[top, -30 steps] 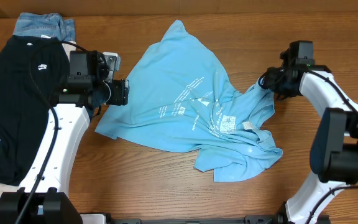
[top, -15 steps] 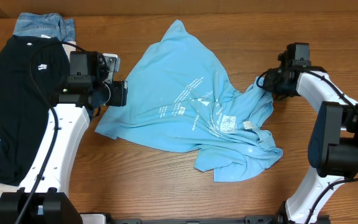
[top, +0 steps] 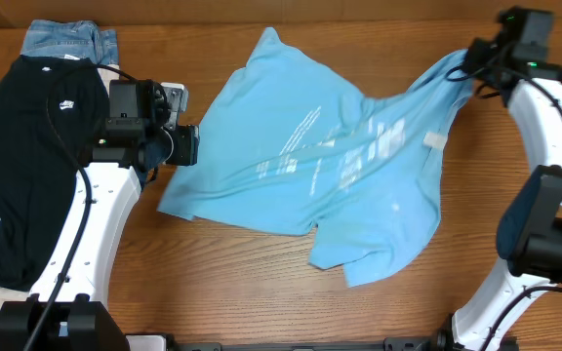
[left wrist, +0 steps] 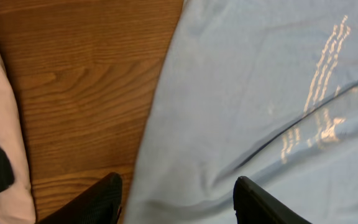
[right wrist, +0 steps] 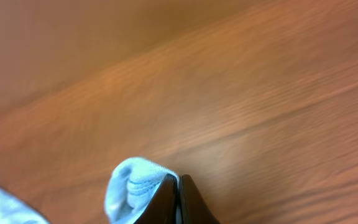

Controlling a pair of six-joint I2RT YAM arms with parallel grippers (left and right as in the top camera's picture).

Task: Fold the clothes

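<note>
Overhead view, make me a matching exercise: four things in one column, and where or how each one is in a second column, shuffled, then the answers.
Column one:
1. sky-blue T-shirt
2. black T-shirt
3. denim jeans
4. right gripper

Column two:
A. at the far left, beyond the dark garment
B. shut on a pinch of light blue fabric
C. spread across the middle, one corner lifted to the far right
D. lying along the left side, small white logo showing

Pairs: 1-C, 2-D, 3-A, 4-B
</note>
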